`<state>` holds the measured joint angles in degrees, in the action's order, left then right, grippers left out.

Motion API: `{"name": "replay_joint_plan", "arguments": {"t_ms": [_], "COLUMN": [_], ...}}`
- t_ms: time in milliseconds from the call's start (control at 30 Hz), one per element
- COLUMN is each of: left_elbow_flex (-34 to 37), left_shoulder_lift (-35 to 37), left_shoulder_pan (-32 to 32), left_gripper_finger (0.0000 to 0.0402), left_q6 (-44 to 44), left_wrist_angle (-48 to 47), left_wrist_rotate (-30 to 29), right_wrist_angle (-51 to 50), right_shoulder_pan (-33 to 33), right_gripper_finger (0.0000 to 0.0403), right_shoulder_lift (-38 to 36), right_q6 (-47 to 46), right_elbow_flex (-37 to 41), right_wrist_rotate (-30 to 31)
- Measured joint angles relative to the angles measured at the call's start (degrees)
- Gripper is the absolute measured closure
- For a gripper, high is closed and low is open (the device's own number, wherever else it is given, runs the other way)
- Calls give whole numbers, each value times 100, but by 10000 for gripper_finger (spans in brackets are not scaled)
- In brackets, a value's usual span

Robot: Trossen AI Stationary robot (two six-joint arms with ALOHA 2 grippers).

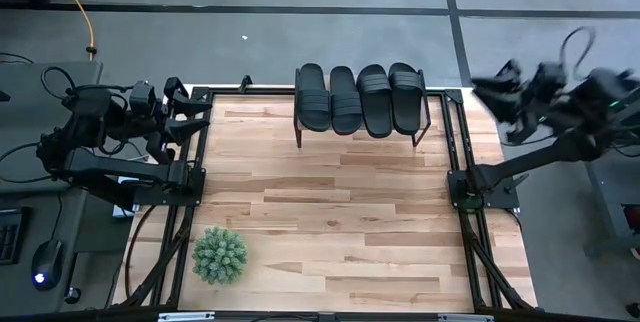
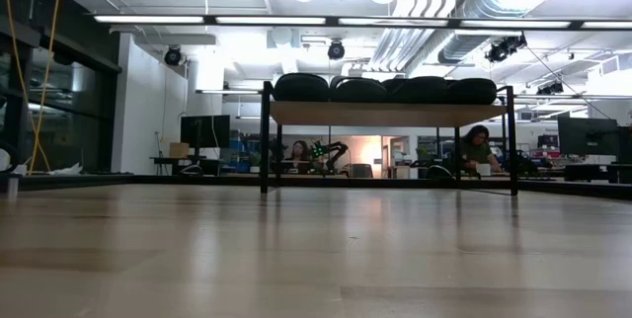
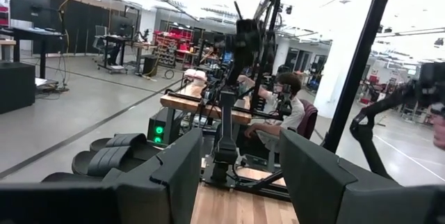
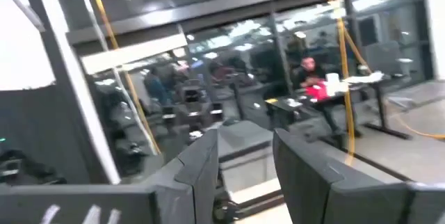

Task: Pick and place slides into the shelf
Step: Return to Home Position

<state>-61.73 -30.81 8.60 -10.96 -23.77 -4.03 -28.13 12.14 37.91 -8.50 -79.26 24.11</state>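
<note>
Several black slides (image 1: 358, 97) lie side by side on top of the shelf (image 2: 385, 113), which stands on thin black legs at the table's far edge; in the low view the slides (image 2: 385, 89) show as dark humps on its plank. My left gripper (image 1: 190, 110) hovers off the table's far left corner, open, with nothing between its fingers (image 3: 240, 175); some slides (image 3: 115, 156) show beyond it. My right gripper (image 1: 500, 102) is raised off the far right corner, blurred, also open and empty (image 4: 245, 161).
A green spiky plant (image 1: 219, 254) sits near the table's near left corner. The wooden tabletop (image 1: 330, 212) lies bare between it and the shelf, framed by black rails (image 1: 455, 162). Beyond the table, a seated person (image 2: 479, 148) shows in the room.
</note>
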Motion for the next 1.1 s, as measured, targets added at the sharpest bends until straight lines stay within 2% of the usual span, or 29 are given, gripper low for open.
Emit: {"name": "replay_joint_plan", "arguments": {"t_ms": [300, 500, 767, 1100], "left_elbow_flex": [0, 0, 136, 1577], "left_shoulder_lift": [0, -1, 10, 611], "left_shoulder_pan": [0, 2, 0, 0], "left_gripper_finger": [224, 224, 224, 224], "left_q6": [26, 22, 16, -492], "left_wrist_angle": [-215, -342, -180, 1178], "left_wrist_rotate": [-167, -181, -181, -5], "right_wrist_angle": [2961, 4800, 6756, 7586], "right_shoulder_pan": [0, 2, 2, 2], "right_gripper_finger": [273, 273, 273, 273], "right_shoulder_lift": [-1273, -1487, -1491, -1489], "right_q6": [-370, -355, -345, -316], "right_elbow_flex": [3179, 4528, 5764, 6315], "right_wrist_rotate": [-121, -273, -272, -292]}}
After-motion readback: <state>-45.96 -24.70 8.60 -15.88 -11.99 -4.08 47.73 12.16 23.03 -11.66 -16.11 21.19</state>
